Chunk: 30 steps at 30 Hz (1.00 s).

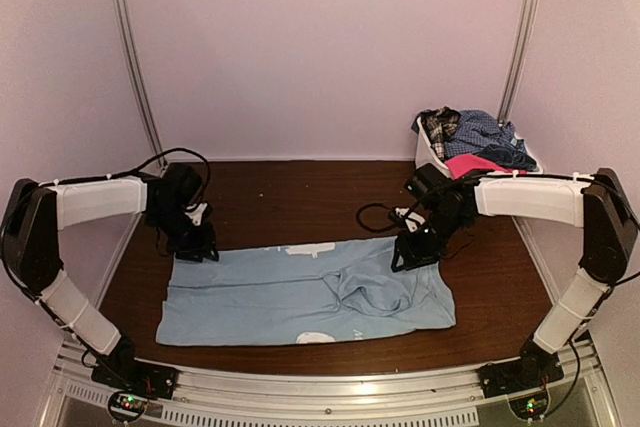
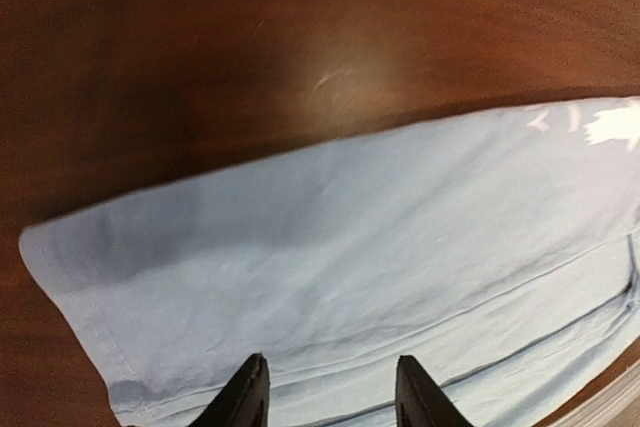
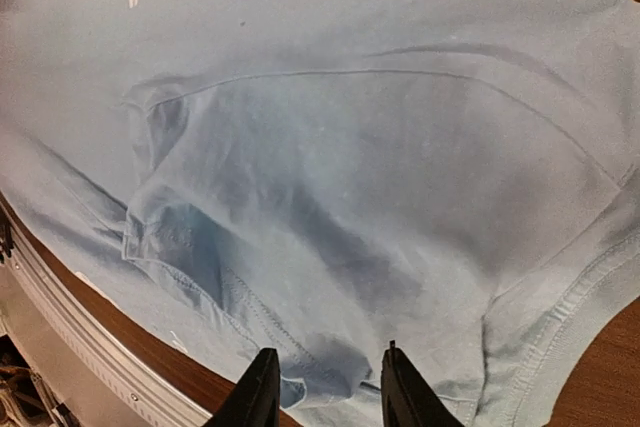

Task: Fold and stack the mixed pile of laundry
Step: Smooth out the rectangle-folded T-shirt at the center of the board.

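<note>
Light blue T-shirt lies spread flat across the table, white print showing, its right side rumpled into folds. Checked, plaid, navy and pink clothes sit heaped far right.

Dark brown wood-grain tabletop, glossy. White plastic basket at the far right corner of the tabletop, against the wall. Plain pale lilac walls on three sides. Two metal upright strips in the back corners. Ribbed aluminium rail along the near edge.
</note>
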Each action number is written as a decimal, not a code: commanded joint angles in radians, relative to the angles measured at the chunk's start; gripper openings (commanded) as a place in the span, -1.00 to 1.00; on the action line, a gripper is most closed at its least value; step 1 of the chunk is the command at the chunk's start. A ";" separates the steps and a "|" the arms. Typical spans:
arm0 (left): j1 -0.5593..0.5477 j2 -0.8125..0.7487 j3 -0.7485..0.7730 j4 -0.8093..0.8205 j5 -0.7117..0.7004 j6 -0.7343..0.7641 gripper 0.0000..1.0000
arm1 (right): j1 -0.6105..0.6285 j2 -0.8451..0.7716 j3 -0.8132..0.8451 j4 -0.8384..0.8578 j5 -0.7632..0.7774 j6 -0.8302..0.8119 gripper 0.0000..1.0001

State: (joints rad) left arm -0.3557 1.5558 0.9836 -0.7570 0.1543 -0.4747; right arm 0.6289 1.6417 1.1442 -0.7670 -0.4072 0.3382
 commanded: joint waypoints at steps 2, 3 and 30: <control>-0.094 0.055 0.172 0.123 0.136 0.092 -0.09 | -0.105 0.027 -0.015 0.073 -0.033 0.037 -0.27; -0.120 0.082 0.199 0.143 0.160 0.099 -0.07 | -0.108 0.033 -0.009 0.078 -0.038 0.037 -0.27; -0.629 0.481 0.411 0.643 0.285 0.088 -0.07 | -0.099 -0.088 -0.450 0.421 -0.395 0.211 -0.33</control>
State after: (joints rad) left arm -0.9695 1.9888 1.3739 -0.1703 0.4843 -0.3809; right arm 0.5224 1.5597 0.7387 -0.3668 -0.7864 0.5453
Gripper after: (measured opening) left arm 0.458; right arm 0.344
